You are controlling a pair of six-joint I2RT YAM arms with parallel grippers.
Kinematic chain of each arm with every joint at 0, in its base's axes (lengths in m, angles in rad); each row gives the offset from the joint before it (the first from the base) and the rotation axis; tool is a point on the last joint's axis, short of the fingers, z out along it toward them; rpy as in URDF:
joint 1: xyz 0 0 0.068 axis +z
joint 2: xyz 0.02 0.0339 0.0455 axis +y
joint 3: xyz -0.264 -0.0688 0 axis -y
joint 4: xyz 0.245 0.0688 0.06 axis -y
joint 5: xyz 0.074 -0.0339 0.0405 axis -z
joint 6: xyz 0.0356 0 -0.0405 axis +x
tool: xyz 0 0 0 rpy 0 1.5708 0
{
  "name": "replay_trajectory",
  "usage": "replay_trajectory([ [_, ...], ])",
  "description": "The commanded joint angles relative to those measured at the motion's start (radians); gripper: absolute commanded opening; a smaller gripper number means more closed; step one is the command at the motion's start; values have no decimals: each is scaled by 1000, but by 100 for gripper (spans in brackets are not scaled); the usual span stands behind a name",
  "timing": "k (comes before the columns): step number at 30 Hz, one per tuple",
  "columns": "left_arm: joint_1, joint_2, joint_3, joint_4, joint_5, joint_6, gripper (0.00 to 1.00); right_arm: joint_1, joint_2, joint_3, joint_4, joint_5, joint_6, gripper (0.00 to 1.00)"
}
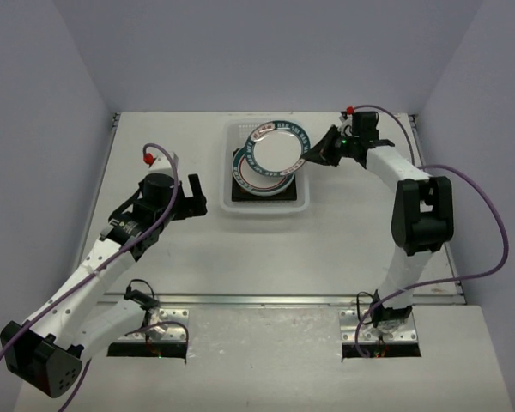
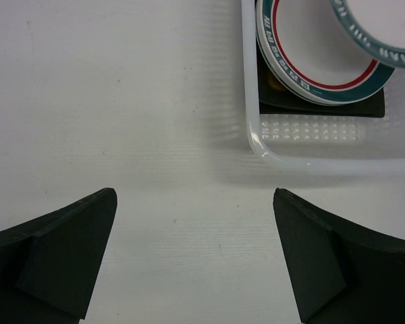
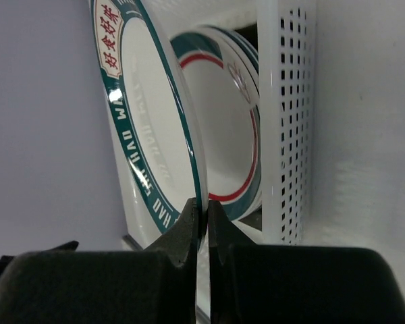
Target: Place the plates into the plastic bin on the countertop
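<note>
The plastic bin (image 1: 302, 202) sits at the middle back of the countertop (image 1: 266, 257). Inside it a dark square plate (image 1: 237, 192) lies under a stack of round white plates (image 1: 248, 174) with green-red bands. My right gripper (image 1: 312, 154) is shut on the rim of another round white plate (image 1: 277, 147) and holds it tilted above the bin. In the right wrist view the fingertips (image 3: 189, 226) pinch that plate's edge (image 3: 158, 135), with the stacked plates (image 3: 233, 135) and the bin wall (image 3: 293, 121) behind. My left gripper (image 1: 195, 196) is open and empty, left of the bin (image 2: 256, 135).
White walls enclose the table on the left, back and right. A purple cable (image 1: 485, 232) loops off the right arm. The metal front edge (image 1: 266, 299) runs across the near side.
</note>
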Motion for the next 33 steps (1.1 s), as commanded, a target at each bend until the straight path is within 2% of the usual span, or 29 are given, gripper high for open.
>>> replay_trajectory([
  [1, 9, -4, 13, 30, -9, -9, 100, 26, 52, 157, -157, -12, -115, 0],
  [4, 12, -5, 14, 31, -9, -9, 100, 52, 144, 292, -303, -14, -189, 0],
  [9, 17, -4, 14, 31, -2, -7, 100, 82, 218, 405, -400, 5, -242, 2],
  [13, 20, -4, 12, 32, 3, -5, 100, 95, 240, 447, -442, 13, -281, 16],
  [14, 20, -2, 14, 32, 3, -5, 100, 103, 242, 458, -472, 22, -295, 24],
  [15, 20, -4, 14, 33, 3, -3, 100, 104, 245, 470, -475, 33, -309, 25],
  [16, 20, -4, 12, 32, 4, -3, 100, 116, 249, 485, -514, 44, -324, 34],
  [19, 20, -5, 12, 32, 7, -3, 100, 136, 287, 581, -635, 97, -393, 42],
  [20, 20, -5, 12, 33, 8, -2, 100, 141, 288, 608, -655, 137, -408, 50],
  [22, 20, -5, 12, 34, 10, -2, 100, 145, 274, 621, -676, 207, -421, 77],
  [24, 20, -5, 12, 34, 10, -1, 100, 146, 265, 630, -683, 259, -428, 85],
  [25, 20, -4, 12, 34, 10, 0, 100, 150, 251, 648, -693, 301, -434, 94],
  [26, 21, -3, 12, 34, 10, 0, 100, 153, 248, 670, -707, 334, -440, 99],
  [30, 20, -1, 12, 34, 9, 0, 100, 157, 278, 769, -791, 385, -467, 99],
  [31, 20, -2, 12, 33, 6, 0, 100, 157, 259, 756, -791, 404, -469, 99],
  [33, 21, -4, 14, 27, -22, -2, 100, 157, 159, 622, -722, 452, -479, 99],
])
